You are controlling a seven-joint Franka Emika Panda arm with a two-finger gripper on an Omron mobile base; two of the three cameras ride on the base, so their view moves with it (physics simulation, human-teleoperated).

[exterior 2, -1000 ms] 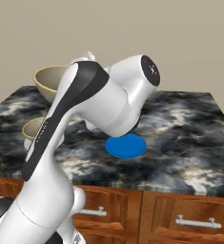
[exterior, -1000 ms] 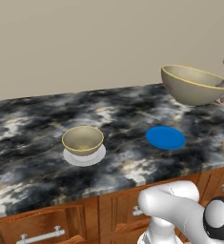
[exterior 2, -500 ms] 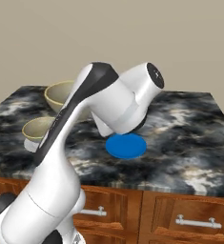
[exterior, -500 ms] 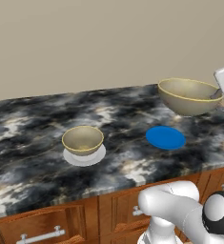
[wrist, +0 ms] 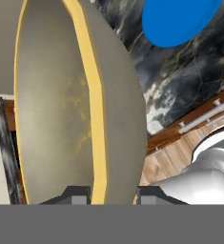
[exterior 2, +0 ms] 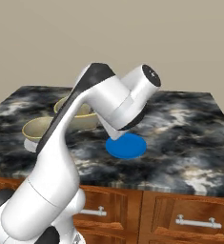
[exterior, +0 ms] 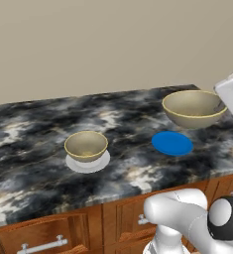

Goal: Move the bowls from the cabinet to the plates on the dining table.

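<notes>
Plain beige wall (exterior: 88, 44) behind

No text, label, brand, number or sign can be read anywhere in these views
</notes>
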